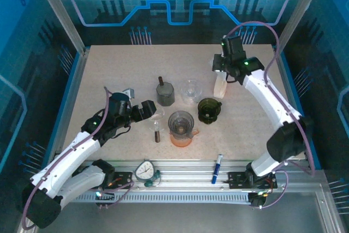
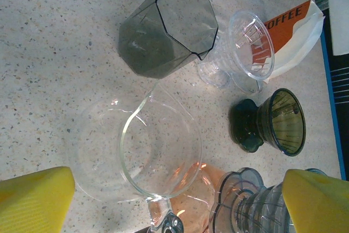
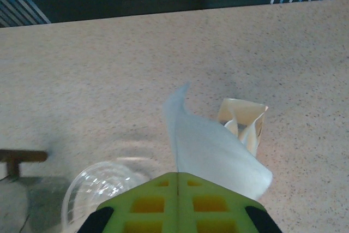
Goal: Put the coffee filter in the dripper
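A speckled beige tabletop [image 1: 109, 69] fills the middle of the overhead view, fenced by blue-lit panels. 2 white robot arms rise from the bottom edge. The left arm [image 1: 71, 159] reaches from the lower left toward centre. The right arm [image 1: 272, 102] curves up the right side to the upper right.

Brewing gear is clustered at centre. Lowest in the frame is an orange-tinted carafe [image 1: 181, 135] with a grey ribbed dripper [image 1: 181, 119] seated on top. Above and left of it stands a dark smoked octagonal pot [image 1: 165, 94] with a brown handle. A clear glass server [image 2: 158, 151] sits left of the carafe. In the left wrist view it lies between the 2 yellow pads [image 2: 32, 200] of the left jaws, which are spread wide and grip nothing.

A dark green dripper [image 1: 209, 108] stands right of centre, with a clear dripper [image 1: 190, 90] just above and left of it. At the upper right of the cluster, an open paper filter bag [image 3: 242, 119] with an orange "COFFEE" label stands on the tabletop.

The right jaws, near that bag, are pressed fully together on a white coffee filter [image 3: 212, 154]. They pinch its near edge, so the paper stands up at the centre of the right wrist view, apart from all 3 drippers.

A blue marker [image 1: 217, 167] lies near the bottom edge. The clear glass server's brown handle [image 1: 157, 133] lies left of the carafe.
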Robot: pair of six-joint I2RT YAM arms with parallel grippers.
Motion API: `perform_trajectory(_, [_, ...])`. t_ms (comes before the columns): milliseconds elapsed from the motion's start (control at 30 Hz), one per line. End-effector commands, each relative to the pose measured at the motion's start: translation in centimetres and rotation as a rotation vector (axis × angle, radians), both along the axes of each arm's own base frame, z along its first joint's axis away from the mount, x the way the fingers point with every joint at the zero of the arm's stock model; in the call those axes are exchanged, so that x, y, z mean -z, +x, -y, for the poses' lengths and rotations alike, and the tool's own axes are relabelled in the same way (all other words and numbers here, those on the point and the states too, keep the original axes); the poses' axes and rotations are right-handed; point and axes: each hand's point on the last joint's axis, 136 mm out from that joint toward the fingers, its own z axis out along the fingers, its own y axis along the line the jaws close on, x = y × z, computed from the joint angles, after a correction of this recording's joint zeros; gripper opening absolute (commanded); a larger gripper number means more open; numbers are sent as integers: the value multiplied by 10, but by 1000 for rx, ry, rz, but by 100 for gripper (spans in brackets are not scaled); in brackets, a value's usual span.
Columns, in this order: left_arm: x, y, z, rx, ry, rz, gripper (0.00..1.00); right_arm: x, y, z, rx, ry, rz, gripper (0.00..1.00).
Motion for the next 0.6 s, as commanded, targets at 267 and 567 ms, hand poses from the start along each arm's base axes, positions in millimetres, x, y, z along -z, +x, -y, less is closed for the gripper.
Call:
perform_trajectory(267, [-23, -4, -3, 1, -17, 22, 99, -23, -109, -46, -315, 121, 14, 0])
perform_trajectory(567, [-26, -9, 4, 30, -61, 9, 99, -31, -199, -72, -521, 149, -39, 0])
